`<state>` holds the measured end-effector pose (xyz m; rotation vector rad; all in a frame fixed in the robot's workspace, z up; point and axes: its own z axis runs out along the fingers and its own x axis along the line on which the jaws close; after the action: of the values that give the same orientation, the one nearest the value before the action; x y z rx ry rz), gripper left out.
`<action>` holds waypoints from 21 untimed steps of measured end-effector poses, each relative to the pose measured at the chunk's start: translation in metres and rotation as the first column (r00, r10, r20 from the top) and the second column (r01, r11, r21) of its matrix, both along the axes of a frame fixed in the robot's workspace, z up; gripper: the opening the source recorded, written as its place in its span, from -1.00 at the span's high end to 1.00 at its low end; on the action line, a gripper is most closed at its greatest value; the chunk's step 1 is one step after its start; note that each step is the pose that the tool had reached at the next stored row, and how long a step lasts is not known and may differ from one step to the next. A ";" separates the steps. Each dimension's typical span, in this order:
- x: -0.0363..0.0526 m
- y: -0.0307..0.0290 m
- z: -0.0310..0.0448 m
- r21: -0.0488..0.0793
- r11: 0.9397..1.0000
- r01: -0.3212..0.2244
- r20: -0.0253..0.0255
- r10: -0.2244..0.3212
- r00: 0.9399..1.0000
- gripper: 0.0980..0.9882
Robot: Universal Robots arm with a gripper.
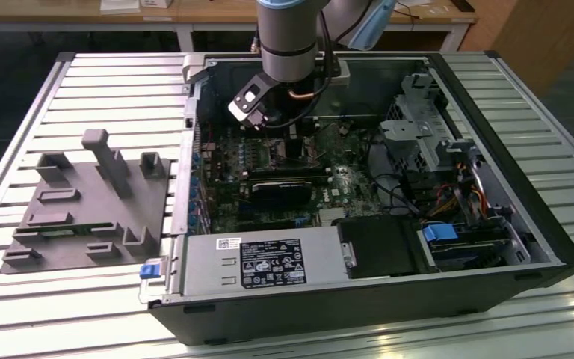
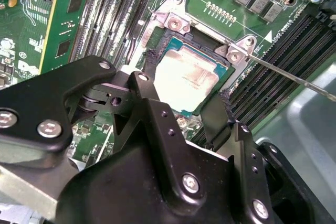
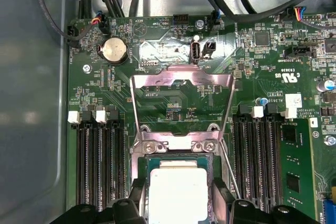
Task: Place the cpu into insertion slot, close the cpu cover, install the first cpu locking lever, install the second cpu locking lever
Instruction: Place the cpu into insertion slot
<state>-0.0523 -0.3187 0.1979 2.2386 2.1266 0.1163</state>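
Grey and silver, the arm (image 1: 289,45) drops almost straight down from the far side of the exterior view into an open computer case (image 1: 526,247). The case lies on its side on a slatted metal surface (image 1: 48,299). The arm's wrist hangs low over the far part of the green motherboard (image 1: 352,191), with the tool (image 1: 289,134) pointing down at the board just beyond the black graphics card (image 1: 282,188). A grey moulded fixture (image 1: 87,202) rests on the surface at the exterior view's left, right beside the case.

In both wrist views the black tool (image 2: 178,95) (image 3: 178,190) sits astride the cpu (image 2: 186,80) (image 3: 176,198), one side at each of two opposite edges. It is open and is not gripping the chip.

The cpu lies flat inside the insertion slot (image 2: 176,22) (image 3: 176,144), with its dull metal top facing up. The chip is square, so it has no long axis, and its edges run square with the slot's silvery rim. Two of those edges run parallel to the long memory slots (image 3: 97,166) that flank the socket.

The cpu cover (image 3: 152,80) is swung open on its hinge at one edge of the slot, and the board shows through its window. A thin lever rod (image 2: 283,74) (image 3: 228,166) slants out from a screwed corner of the rim across the memory slots.
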 end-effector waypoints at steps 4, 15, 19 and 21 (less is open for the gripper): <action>0.0000 0.0000 0.0004 0.000 1.000 0.000 0.000 0.000 1.000 -0.15; 0.0000 0.0000 -0.0009 -0.010 1.000 0.000 0.000 0.000 1.000 -0.15; 0.0000 0.0000 -0.0010 -0.011 1.000 0.000 0.000 0.000 1.000 -0.15; 0.0000 0.0000 -0.0010 -0.011 1.000 0.000 0.000 0.000 1.000 -0.15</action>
<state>-0.0523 -0.3186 0.1969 2.2327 2.1220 0.1047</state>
